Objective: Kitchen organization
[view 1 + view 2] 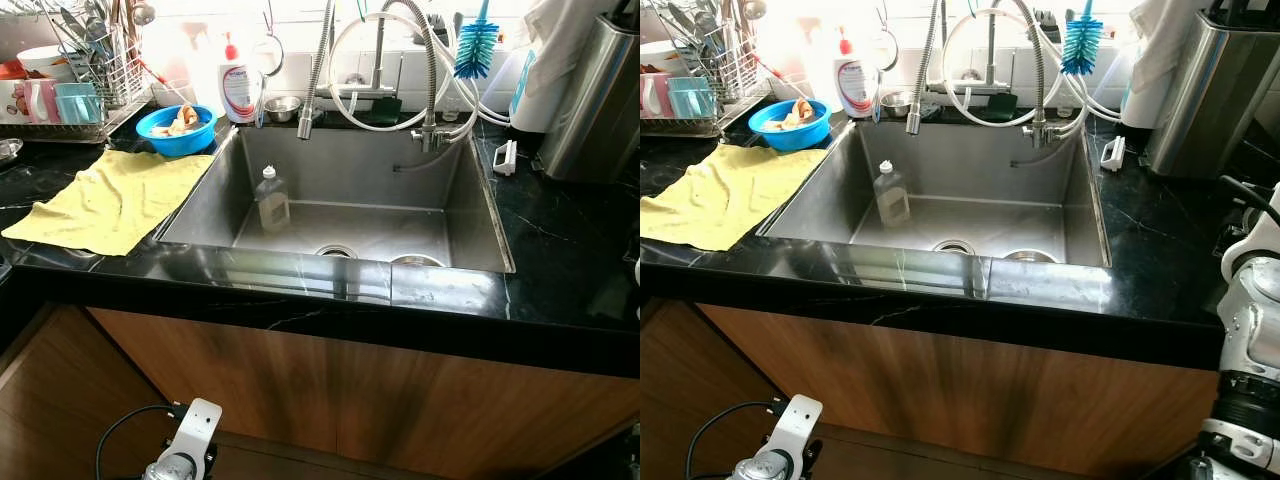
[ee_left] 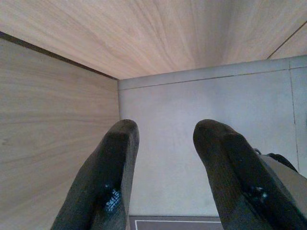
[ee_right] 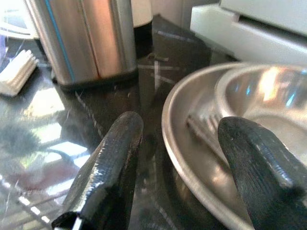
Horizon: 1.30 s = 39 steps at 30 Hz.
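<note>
A steel sink (image 1: 345,165) is set in the black stone counter (image 1: 560,240) before me, with a small clear bottle (image 1: 271,198) standing upright in its basin. My right gripper (image 3: 182,125) is open and low over the counter to the right of the sink. It straddles the rim of a steel plate (image 3: 189,153), which holds a steel bowl (image 3: 268,103) and a fork (image 3: 206,134). Nothing is between its fingers. My left gripper (image 2: 165,130) hangs open by the wooden cabinet front, pointing at the grey floor; its arm (image 1: 185,450) sits low.
A yellow cloth (image 1: 110,200) lies left of the sink. Behind it are a blue bowl (image 1: 177,130), a soap bottle (image 1: 240,90) and a dish rack (image 1: 70,80). Coiled tap hoses (image 1: 400,70) and a blue brush (image 1: 476,45) hang over the basin. A tall steel canister (image 1: 590,100) stands at the right.
</note>
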Available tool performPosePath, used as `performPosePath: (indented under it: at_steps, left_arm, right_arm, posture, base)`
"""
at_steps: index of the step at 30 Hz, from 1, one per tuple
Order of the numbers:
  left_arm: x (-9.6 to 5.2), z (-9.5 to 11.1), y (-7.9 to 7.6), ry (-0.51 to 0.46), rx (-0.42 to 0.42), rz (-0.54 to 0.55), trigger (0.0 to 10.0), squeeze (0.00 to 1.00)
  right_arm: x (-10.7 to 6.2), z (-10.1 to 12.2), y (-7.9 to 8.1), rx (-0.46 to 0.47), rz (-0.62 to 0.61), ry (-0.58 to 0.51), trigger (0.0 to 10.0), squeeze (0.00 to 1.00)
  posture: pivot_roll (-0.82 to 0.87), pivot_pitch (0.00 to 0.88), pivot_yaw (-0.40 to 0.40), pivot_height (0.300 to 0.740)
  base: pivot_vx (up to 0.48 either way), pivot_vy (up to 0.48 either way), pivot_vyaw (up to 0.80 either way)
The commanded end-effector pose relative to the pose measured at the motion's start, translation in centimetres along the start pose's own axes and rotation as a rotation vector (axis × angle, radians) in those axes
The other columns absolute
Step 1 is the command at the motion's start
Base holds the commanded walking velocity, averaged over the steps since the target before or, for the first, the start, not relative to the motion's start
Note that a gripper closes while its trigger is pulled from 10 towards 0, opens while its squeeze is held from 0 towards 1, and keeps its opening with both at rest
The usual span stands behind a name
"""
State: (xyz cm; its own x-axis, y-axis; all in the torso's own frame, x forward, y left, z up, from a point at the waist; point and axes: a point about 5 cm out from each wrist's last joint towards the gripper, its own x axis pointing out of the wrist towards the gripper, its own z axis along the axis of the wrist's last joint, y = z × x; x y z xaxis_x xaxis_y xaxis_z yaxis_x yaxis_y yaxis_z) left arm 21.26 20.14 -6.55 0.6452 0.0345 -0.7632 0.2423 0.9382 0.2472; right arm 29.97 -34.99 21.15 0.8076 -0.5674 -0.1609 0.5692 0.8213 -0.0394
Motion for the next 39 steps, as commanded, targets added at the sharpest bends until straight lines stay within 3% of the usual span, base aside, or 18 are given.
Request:
performPosePath:
  at_steps: [1,23,39]
  left_arm:
    - [0.0,-0.2,0.1,0.009,0.001,-0.002,10.0,0.00]
    - [0.0,-0.2,0.2,0.009,0.021,-0.009,10.0,0.00]
    - [0.0,-0.2,0.1,0.011,0.034,-0.015,10.0,0.00]
  right_arm:
    - [0.2,0.5,-0.2,0.014,0.011,0.004,10.0,0.00]
    - [0.6,-0.3,-0.3,0.063,0.046,0.059,10.0,0.00]
    - [0.6,-1.3,1.2,0.109,0.130,0.102,10.0,0.00]
  posture:
    - [-0.15,0.000,0.067,0.740]
    - [-0.14,0.000,0.075,0.740]
    - [-0.14,0.000,0.076,0.740]
  base:
    - [0.000,0.000,0.00]
    - [0.000,0.000,0.00]
    - [0.000,0.000,0.00]
